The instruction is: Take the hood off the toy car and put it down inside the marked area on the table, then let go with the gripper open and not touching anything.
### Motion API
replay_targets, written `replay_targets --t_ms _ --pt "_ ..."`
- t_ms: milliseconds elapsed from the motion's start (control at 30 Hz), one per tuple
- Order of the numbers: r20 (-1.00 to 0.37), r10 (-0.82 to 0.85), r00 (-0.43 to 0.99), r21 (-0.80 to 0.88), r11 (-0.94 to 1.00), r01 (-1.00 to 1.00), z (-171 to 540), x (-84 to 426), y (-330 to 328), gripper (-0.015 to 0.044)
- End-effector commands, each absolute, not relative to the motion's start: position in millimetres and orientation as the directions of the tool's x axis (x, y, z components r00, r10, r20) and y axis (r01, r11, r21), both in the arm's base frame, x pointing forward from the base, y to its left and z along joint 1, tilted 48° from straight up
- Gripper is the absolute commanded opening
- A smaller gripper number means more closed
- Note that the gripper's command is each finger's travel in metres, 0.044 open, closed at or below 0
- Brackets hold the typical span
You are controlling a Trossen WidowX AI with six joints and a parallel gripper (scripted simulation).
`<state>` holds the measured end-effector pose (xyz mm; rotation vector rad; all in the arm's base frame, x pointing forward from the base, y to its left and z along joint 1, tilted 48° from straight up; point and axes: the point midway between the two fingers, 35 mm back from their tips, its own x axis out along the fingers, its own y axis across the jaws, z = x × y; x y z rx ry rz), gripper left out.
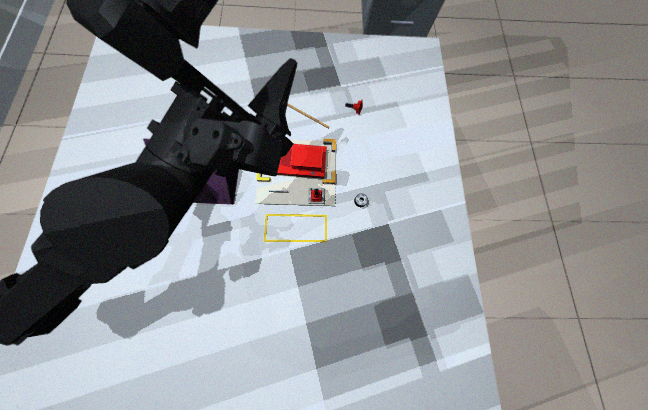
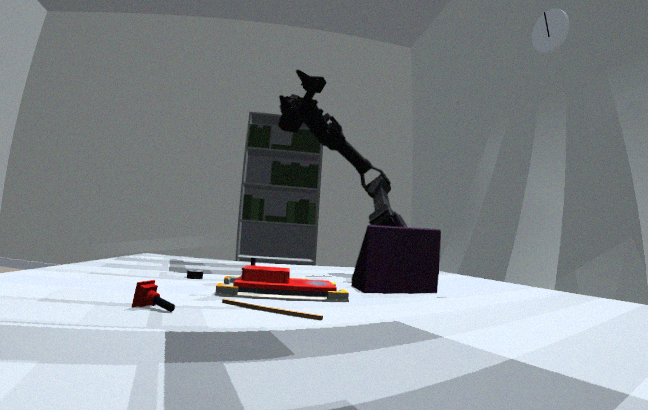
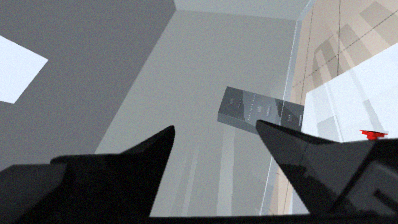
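Note:
The red toy car point(image 1: 286, 168) point(image 2: 311, 284) sits between yellow and orange corner brackets on a pale board point(image 1: 293, 199). A raised red block point(image 1: 307, 156) point(image 2: 265, 275), which looks like the hood, is on top of it. The arm covers the car's left end in the top view. The marked area point(image 1: 296, 240), a yellow outline, lies beside the board with nothing in it. My gripper point(image 2: 289, 84) point(image 3: 214, 126) is open and empty, high above the table. Its fingers point up and away from the car, which is not in the wrist view.
A red piece with a black stem point(image 1: 358, 106) point(image 2: 144, 293) and a thin wooden stick point(image 1: 308, 116) point(image 2: 271, 309) lie beyond the car. A small wheel point(image 1: 363, 200) point(image 2: 194, 274) lies beside the board, which also bears a small red part point(image 1: 316, 194). A purple block point(image 1: 220, 190) point(image 2: 403, 259) carries the arm.

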<state>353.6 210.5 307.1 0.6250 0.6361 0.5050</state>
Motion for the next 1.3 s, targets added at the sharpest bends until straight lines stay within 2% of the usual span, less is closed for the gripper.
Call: replay_targets --t_ms 0,367,633,867,1100,1267 --pt "-0.52 0.497 0.695 0.623 0.777 -0.089 267.6 374.0 200.1 0.044" --pt "-0.826 0.154 0.542 0.335 0.908 0.252 154.4 399.6 160.3 0.044" --pt "-0.936 -0.139 0.325 0.002 0.917 0.399 78.5 392.8 118.9 0.044" --pt "-0.911 -0.401 0.101 -0.329 0.85 0.411 24.8 374.2 77.7 0.044" --pt "-0.755 -0.647 -0.107 -0.647 0.707 0.285 -15.7 349.9 34.6 0.044" --pt "-0.677 -0.718 -0.16 -0.734 0.645 0.212 -27.8 344.3 22.1 0.044"
